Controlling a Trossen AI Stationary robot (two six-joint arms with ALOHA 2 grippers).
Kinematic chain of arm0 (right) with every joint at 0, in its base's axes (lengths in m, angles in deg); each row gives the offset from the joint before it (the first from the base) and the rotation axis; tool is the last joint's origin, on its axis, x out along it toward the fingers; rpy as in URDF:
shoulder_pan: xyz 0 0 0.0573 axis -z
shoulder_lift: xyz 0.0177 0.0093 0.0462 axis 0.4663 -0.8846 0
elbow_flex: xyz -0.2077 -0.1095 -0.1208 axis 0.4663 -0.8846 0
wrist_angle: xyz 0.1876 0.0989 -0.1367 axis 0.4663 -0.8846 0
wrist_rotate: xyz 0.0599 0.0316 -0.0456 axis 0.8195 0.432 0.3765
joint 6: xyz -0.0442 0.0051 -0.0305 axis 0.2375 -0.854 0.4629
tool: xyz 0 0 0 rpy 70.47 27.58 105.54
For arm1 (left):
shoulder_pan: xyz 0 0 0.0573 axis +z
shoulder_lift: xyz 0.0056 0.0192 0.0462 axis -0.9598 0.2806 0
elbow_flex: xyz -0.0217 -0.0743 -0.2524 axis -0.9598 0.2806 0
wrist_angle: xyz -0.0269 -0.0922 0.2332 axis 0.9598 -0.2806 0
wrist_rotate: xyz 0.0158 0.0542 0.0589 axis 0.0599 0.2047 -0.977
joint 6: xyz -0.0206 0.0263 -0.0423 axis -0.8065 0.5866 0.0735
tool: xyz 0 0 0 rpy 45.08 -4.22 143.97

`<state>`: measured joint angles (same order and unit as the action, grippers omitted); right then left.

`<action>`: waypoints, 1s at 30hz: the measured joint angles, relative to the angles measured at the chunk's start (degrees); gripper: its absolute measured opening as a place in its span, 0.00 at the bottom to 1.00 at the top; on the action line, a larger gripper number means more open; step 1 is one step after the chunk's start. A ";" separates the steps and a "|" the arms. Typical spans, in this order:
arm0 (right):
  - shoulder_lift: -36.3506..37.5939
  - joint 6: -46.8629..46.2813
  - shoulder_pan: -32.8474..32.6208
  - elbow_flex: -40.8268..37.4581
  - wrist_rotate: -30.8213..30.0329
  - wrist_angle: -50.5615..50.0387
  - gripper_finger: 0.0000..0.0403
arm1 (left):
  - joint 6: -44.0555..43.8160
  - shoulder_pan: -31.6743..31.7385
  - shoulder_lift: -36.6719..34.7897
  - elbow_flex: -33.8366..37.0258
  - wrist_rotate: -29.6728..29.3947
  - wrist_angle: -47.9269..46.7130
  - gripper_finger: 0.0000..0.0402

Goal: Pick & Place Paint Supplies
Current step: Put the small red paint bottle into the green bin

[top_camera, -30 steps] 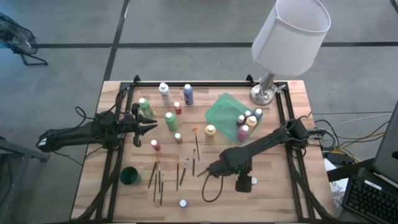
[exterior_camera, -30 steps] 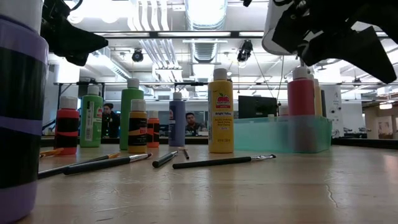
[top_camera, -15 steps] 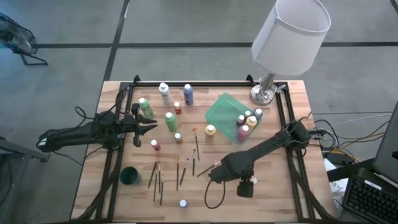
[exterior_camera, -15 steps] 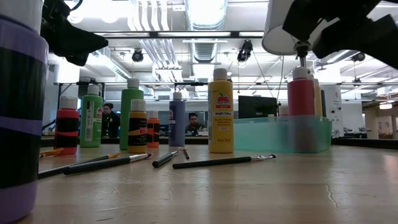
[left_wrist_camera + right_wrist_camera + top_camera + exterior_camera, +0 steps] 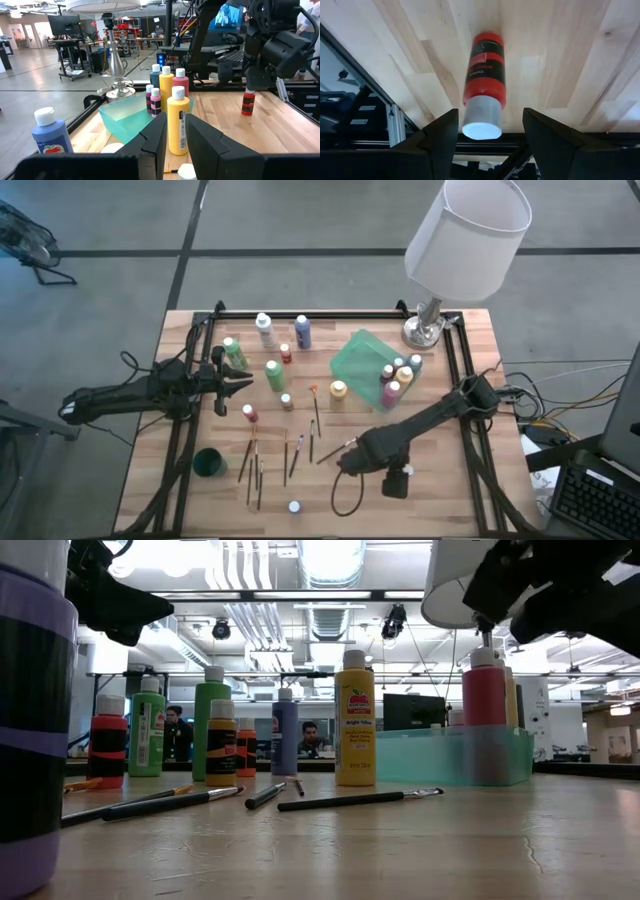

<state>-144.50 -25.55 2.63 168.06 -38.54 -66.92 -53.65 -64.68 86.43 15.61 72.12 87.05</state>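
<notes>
While I watch from the near edge of the bench: my right gripper (image 5: pixel 490 131) hangs above an upright red bottle (image 5: pixel 485 85), a smooth cylinder with a white cap, fingers spread wide on either side, not touching it.
Bench (image 5: pixel 440 500): pale planked wood, bottle near its right front corner.
Brushes (image 5: pixel 252 465): thin wooden handles, scattered left of centre.
Tray (image 5: pixel 356 360): translucent green, bottles along its right side.
Left gripper (image 5: pixel 240 380): near the left edge, narrow gap between its fingers, holding nothing.
</notes>
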 joint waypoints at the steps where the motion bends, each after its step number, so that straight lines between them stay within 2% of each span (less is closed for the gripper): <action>1: 0.00 0.02 0.00 -0.41 0.02 0.02 0.54 | 0.01 0.00 0.00 0.00 0.00 0.00 0.19; 14: -0.07 -0.20 -0.11 -2.72 1.09 0.04 0.49 | 0.01 0.01 0.00 0.00 0.00 0.00 0.19; 19: -0.07 -0.20 -0.11 -2.72 1.91 0.04 0.41 | -0.01 0.00 0.00 0.00 0.00 0.00 0.19; 25: -0.07 0.39 -0.11 -2.72 4.22 -0.02 0.28 | 0.01 0.01 0.00 0.00 0.00 0.00 0.19; 30: -0.08 1.88 -0.11 -2.72 4.46 -0.01 0.27 | 0.00 0.00 0.00 0.00 0.00 0.00 0.19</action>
<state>-144.59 -23.67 2.52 165.34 -34.09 -66.93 -53.65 -64.68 86.43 15.61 72.12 87.05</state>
